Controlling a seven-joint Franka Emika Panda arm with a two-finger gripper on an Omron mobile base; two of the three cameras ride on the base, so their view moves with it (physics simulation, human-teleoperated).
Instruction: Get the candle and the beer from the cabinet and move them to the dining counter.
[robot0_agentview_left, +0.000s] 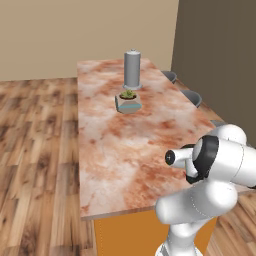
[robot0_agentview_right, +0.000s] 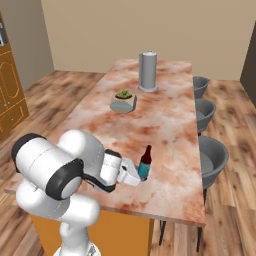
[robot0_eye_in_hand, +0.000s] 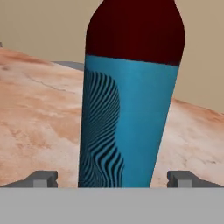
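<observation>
Brown glass, blue label: the beer (robot0_agentview_right: 145, 163) stands upright on the marble surface (robot0_agentview_right: 165, 125), near the end closest to the robot and toward the side with the chairs (robot0_agentview_right: 212, 155).

Pincer (robot0_agentview_right: 136, 176): spread wide. In the hand view its fingertips (robot0_eye_in_hand: 43, 178) stand clear of the bottle on either side, with marble showing in the gaps. It pinches nothing.

Step in hand: release of the beer on the surface, which looks done, since the bottle rests on its own base.

Other items on the surface: tall grey cylinder (robot0_agentview_left: 132, 69) at the far end; small potted plant (robot0_agentview_left: 128, 102) just in front of it. Both are well apart from the beer.

Candle: not among the things on the surface, so that half of the task appears open.

Next move calls for: a straight pull back of the hand, so that neither finger tips the bottle, then a trip to the cabinet for the candle.
</observation>
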